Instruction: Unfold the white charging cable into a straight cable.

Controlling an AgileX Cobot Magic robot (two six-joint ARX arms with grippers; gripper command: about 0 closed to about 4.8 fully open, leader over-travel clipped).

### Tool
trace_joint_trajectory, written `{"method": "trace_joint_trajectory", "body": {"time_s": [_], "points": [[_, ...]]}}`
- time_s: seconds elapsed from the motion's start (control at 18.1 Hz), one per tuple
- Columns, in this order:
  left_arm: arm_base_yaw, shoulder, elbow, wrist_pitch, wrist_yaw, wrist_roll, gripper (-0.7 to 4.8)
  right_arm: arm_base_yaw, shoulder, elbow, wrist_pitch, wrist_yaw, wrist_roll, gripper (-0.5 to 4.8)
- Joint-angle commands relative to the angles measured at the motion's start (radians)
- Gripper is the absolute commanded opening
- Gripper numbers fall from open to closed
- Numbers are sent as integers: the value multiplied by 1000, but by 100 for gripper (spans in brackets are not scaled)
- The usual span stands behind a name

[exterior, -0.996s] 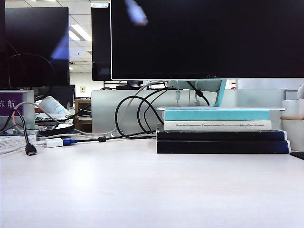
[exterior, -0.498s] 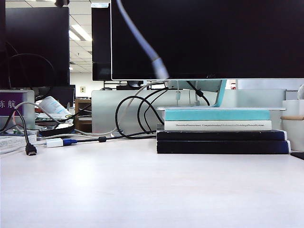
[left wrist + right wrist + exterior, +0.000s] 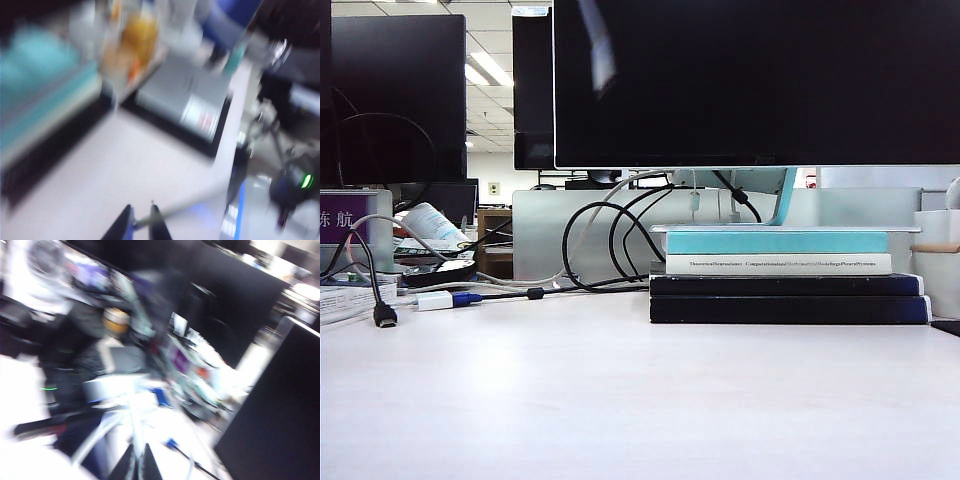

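Observation:
Both wrist views are badly blurred. In the left wrist view my left gripper [image 3: 141,223] is shut on the white charging cable [image 3: 190,205], which runs out sideways from between the dark fingers above the pale table. In the right wrist view my right gripper [image 3: 138,462] is shut on the same white cable [image 3: 134,422], which rises straight out of the jaws. The exterior view shows neither gripper. There, only a faint blurred stretch of the white cable [image 3: 598,45] shows high up in front of the black monitor.
A stack of books [image 3: 785,280] lies at the back right of the white table [image 3: 640,400] under a large monitor [image 3: 760,80]. Black cables [image 3: 595,245] loop behind. A white-and-blue connector [image 3: 445,299] and a black plug [image 3: 384,315] lie at the back left.
In the exterior view the white cable hung down in front of the monitor half a second ago; now only a short blurred piece shows near the top edge.

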Motion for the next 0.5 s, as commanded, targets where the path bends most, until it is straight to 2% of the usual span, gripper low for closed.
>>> {"method": "trace_joint_trajectory", "body": {"time_s": [0.06,0.22,0.39,0.5], "points": [[-2,-14,2,293,196,-243,53,0,3,4,-103,-8,-5,-5],[-8,-41,2,491,211,-355,53,0,9,4,-156,-9,-9,-5],[-22,-40,2,560,209,-419,57,2,14,4,-156,-20,-7,-5],[-53,-40,2,557,201,-420,57,2,17,4,-154,-47,-4,-5]]}}
